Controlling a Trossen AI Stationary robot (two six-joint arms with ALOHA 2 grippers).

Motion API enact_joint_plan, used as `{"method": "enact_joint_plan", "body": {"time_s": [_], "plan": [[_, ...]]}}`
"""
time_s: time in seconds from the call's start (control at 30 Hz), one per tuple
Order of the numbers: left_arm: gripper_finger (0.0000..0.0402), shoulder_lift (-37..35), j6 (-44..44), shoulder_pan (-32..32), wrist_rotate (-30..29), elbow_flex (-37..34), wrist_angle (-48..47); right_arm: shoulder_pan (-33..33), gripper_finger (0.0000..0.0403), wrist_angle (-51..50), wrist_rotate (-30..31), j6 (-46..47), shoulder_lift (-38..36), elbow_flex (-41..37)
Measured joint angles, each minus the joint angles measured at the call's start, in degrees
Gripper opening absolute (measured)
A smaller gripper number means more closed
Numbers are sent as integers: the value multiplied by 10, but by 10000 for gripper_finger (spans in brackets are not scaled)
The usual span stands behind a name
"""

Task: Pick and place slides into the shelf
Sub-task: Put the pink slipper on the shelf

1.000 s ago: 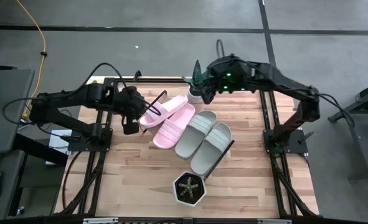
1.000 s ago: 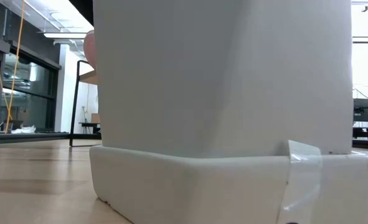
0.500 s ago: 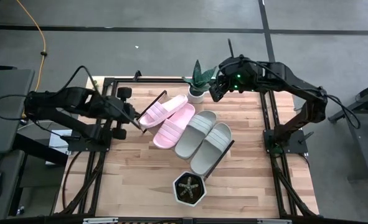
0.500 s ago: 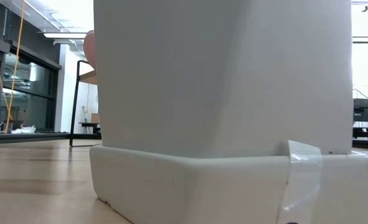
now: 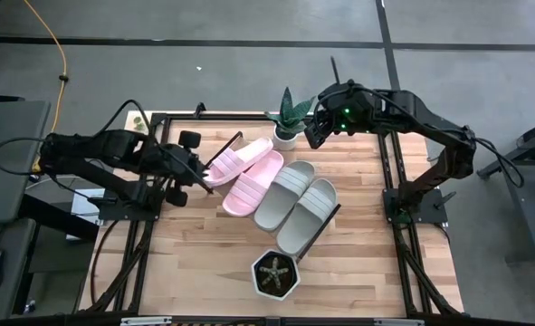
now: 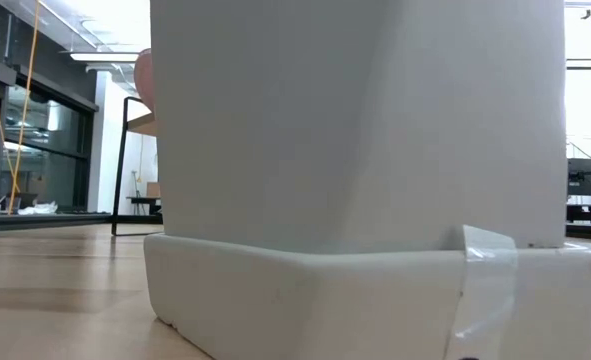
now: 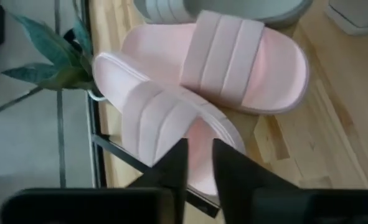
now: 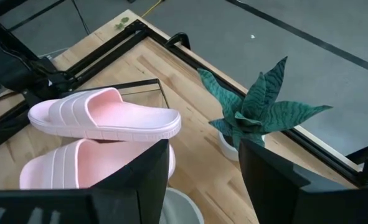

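Two pale pink slides (image 5: 235, 161) (image 5: 253, 184) and two grey slides (image 5: 285, 192) (image 5: 308, 215) lie side by side on the shelf (image 5: 324, 228), which sits slanted mid-table. The left pink slide (image 8: 103, 118) lies tilted, partly on its neighbour and over the shelf's black end frame. My left gripper (image 5: 197, 172) (image 7: 199, 158) stands at that slide's toe end, its fingers a narrow gap apart. My right gripper (image 5: 314, 134) (image 8: 202, 168) hangs open and holding nothing at the far side, beside a potted plant. My left gripper comes slanting down from the table's left at the toe end (image 7: 199, 134) of the tilted pink slide. That end shows through the narrow gap between the fingers. I cannot tell whether the fingertips touch it.
A green striped plant in a small white pot (image 5: 288, 113) (image 8: 258, 112) stands at the far edge, close to my right gripper. A white hexagonal planter (image 5: 276, 276) (image 6: 355, 150) stands at the near edge and blocks most of the low view. Bare wood lies to the near left and the right.
My left gripper has drawn back a little toward the table's left edge and rolled about its own axis. My right gripper has moved toward the table's right edge, off the plant. The slides lie as before.
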Motion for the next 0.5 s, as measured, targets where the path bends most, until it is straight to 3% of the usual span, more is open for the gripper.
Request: {"method": "enact_joint_plan", "body": {"time_s": [0.3,0.5], "plan": [[203,3,-16,0,-40,-73,38,20,183,-1,28,-3,0,0],[237,2,-15,0,-73,-111,69,24,183,-14,27,1,0,0]]}}
